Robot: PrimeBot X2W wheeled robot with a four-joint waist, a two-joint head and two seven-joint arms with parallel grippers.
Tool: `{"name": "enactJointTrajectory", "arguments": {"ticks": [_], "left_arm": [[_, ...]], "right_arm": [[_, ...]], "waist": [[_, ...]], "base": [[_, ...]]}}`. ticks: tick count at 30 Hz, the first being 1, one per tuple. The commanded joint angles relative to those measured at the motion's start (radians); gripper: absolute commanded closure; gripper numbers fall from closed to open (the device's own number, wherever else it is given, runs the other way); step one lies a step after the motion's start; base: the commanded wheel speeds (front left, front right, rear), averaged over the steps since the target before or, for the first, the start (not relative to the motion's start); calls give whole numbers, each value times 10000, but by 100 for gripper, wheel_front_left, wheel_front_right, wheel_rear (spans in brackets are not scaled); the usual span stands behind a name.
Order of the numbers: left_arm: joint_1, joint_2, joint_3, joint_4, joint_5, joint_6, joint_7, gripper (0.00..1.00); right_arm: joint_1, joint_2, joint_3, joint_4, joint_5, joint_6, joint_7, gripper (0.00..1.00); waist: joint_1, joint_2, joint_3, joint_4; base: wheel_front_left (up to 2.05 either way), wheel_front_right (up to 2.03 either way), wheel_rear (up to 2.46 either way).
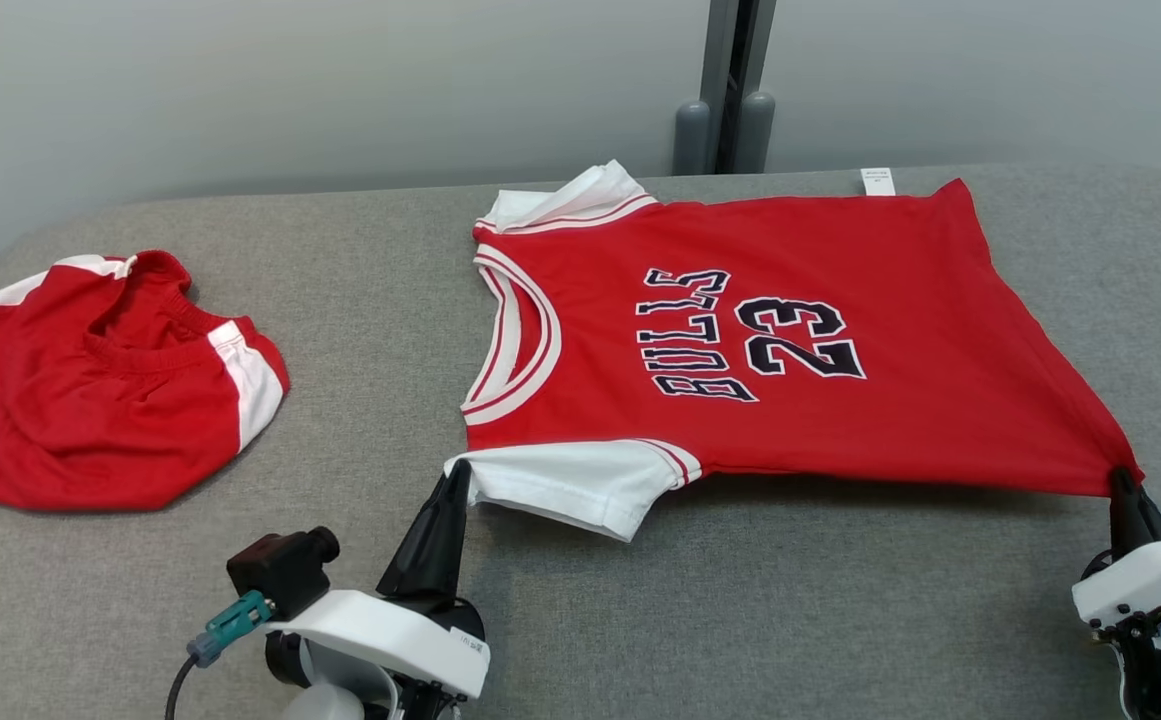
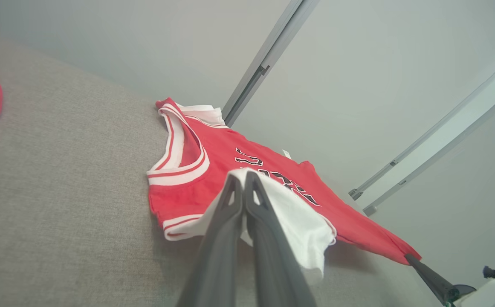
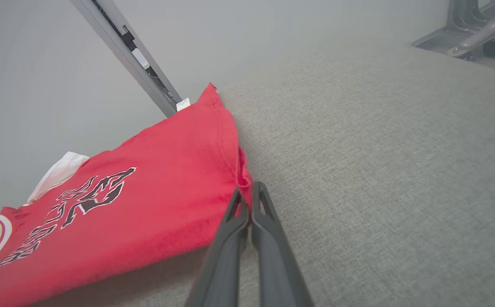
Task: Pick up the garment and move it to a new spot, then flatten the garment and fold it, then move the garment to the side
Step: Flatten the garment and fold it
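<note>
Left gripper [image 1: 459,478], low in the frame, is clenched on the white sleeve [image 1: 580,485] of the red jersey [image 1: 790,330]; right gripper [image 1: 1124,482], at the lower right, pinches its hem corner [image 1: 1105,455]. The jersey lies spread at the middle of the grey table [image 1: 740,620]. It seems light and limp, so corners suit holding.

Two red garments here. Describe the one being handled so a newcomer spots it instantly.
On the grey table, look right of centre. The shirt spread out there reads BULLS 23 in dark print; the crumpled red garment at far left shows no lettering.
</note>
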Motion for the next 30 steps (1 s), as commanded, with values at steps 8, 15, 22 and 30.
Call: {"name": "enactJointTrajectory", "arguments": {"ticks": [8,15,22,30], "left_arm": [[157,584,109,-253,131,-99,-46,100],[568,1130,157,-695,199,-66,149,100],[1160,2014,-827,-1296,-26,-404,2223,100],[1783,3299,-1218,-2630,-1082,-643,4389,100]], "right_arm": [[-11,-810,777,-347,-433,-1,1062,100],[303,-1197,1256,-863,-406,-1,2201,100],[754,-1800,1782,-1723,-86,-1,3645,100],[1372,-2451,1751,-2753,578,-1,5222,100]], "waist": [[0,0,-108,-124],[0,0,-185,-161],[0,0,-320,-176],[0,0,-537,-237]], "base": [[0,0,0],[0,0,0],[0,0,0],[0,0,0]]}}
